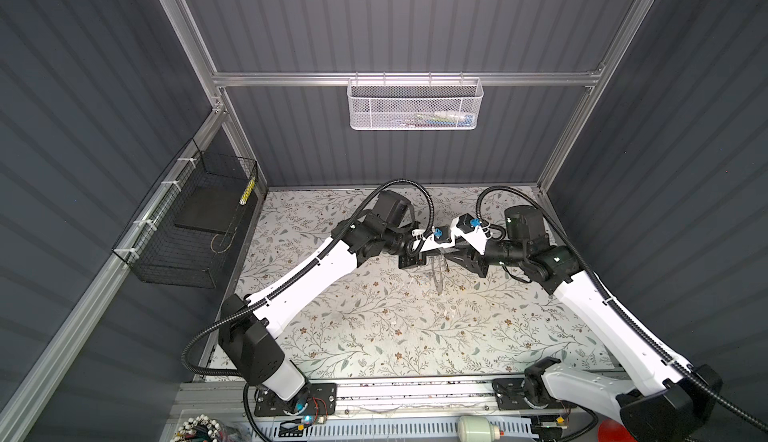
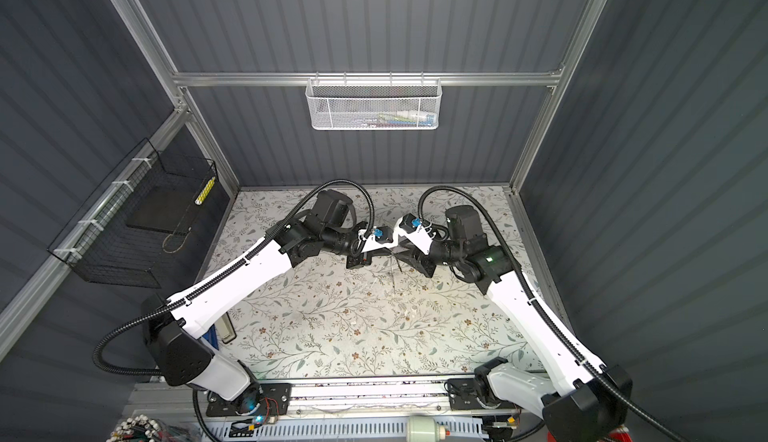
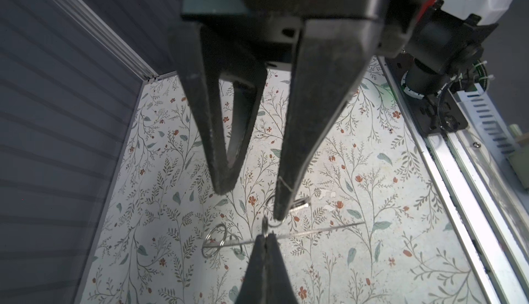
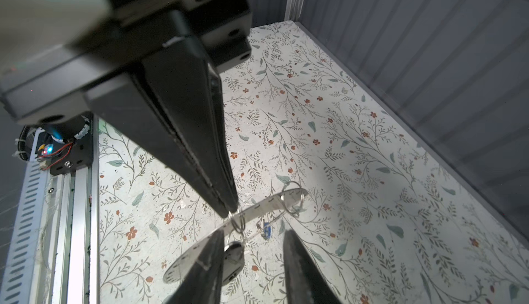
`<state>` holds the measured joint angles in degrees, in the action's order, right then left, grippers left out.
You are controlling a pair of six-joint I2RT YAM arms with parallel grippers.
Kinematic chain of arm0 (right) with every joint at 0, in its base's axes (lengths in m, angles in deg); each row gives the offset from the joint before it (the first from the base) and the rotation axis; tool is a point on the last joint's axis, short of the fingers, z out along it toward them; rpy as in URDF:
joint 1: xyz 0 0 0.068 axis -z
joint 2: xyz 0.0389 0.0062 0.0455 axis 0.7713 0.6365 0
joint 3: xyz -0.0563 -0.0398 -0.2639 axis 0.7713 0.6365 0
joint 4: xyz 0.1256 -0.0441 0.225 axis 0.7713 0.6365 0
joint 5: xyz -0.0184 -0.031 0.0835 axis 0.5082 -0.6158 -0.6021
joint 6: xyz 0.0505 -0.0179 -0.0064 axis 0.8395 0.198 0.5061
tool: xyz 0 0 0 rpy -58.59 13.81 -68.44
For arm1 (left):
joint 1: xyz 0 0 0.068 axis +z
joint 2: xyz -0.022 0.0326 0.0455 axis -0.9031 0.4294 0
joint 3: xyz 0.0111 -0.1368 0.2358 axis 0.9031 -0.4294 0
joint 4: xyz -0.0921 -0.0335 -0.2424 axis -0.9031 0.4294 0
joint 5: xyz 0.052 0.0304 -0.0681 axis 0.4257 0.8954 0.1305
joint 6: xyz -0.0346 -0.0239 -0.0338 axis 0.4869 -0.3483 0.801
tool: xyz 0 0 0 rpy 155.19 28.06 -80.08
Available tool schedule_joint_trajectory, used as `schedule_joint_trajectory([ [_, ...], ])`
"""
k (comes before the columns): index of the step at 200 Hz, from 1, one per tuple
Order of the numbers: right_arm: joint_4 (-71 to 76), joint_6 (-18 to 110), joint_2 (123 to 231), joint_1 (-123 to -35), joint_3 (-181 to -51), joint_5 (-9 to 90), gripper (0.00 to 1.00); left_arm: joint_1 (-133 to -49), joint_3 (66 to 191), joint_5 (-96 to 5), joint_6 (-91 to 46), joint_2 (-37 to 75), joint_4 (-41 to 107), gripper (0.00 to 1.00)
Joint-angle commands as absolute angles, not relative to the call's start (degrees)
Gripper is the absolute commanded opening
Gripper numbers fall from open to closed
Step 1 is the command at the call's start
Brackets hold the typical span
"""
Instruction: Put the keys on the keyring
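Observation:
Both grippers meet above the middle of the table (image 1: 374,327). My left gripper (image 3: 266,235) is shut on a small wire keyring (image 4: 237,221), pinching it at the fingertips (image 4: 230,209). A grey-silver key (image 4: 233,256) hangs just under that ring, against the inner side of one finger (image 4: 213,248) of my right gripper (image 4: 253,232). The right gripper is open and grips nothing. A thin silvery strip with holes (image 4: 189,259) runs past the ring and carries another ring (image 4: 292,199) at its far end. In both top views the fingertips nearly touch (image 1: 436,259) (image 2: 392,252).
A small blue tag (image 4: 266,232) with a wire ring lies on the floral table below the grippers. A white mesh basket (image 1: 415,105) hangs on the back wall and a black wire basket (image 1: 195,223) on the left wall. A metal rail (image 1: 415,390) runs along the front.

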<state>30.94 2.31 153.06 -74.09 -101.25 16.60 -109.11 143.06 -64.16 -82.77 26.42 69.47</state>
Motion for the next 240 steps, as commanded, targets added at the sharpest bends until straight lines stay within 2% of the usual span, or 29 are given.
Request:
schedule_joint_trajectory([
  [1, 28.33, 5.49, 150.26, -73.70, -99.04, 17.72, 0.41, -108.78, 141.49, -65.29, -77.37, 23.17, 62.20, 0.00],
  [37, 26.46, 8.28, 148.13, -73.59, -98.11, 18.89, 0.49, -108.59, 140.31, -63.38, -72.89, 22.58, 58.49, 0.00],
  [82, 23.69, 12.38, 146.42, -73.65, -95.61, 18.66, 0.50, -108.60, 139.03, -63.69, -67.88, 21.95, 53.68, 0.00],
  [107, 21.27, 15.42, 146.36, -73.67, -94.71, 22.99, 0.53, -108.52, 138.74, -63.64, -65.18, 21.55, 51.92, 0.00],
  [161, 17.56, 19.00, 148.48, -74.30, -94.71, 23.65, 0.52, -108.54, 135.62, -63.21, -60.03, 20.68, 47.90, 0.00],
  [240, 16.43, 21.55, 151.29, -76.63, -97.05, 27.38, 0.44, -108.59, 133.11, -62.48, -56.74, 18.96, 44.51, 0.00],
])
